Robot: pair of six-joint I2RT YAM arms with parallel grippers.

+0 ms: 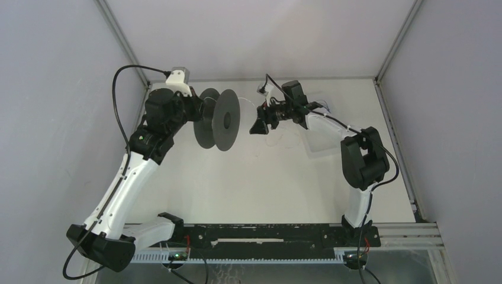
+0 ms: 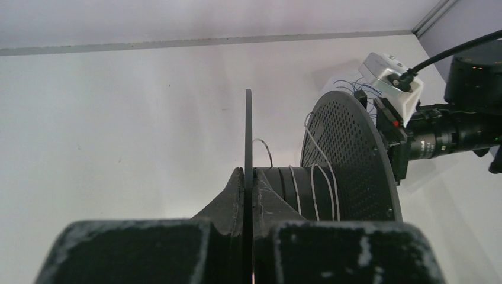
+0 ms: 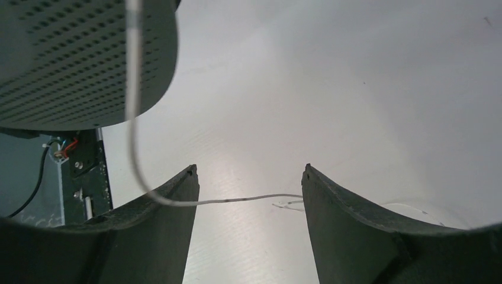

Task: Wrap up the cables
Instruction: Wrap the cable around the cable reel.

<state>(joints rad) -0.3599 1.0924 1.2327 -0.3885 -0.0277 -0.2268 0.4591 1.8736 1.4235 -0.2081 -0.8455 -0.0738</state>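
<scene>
Worryingly, the left tool (image 2: 248,183) pinches the black perforated plastic spool (image 2: 349,160); beside that spool the right tool (image 3: 249,171) is spread, so the thin whitish cable (image 3: 237,200) may slip free.

Even bright light, soft shadows, wrist-view foregrounds blurred

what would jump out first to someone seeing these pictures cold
The big black spool draws the eye first: it is held up on edge in the upper middle of the top view, one flange pinched in the shut left hand. A few turns of thin whitish cable lie on its core. The cable then runs across the gap of the open right hand, which faces the spool from the right.
</scene>
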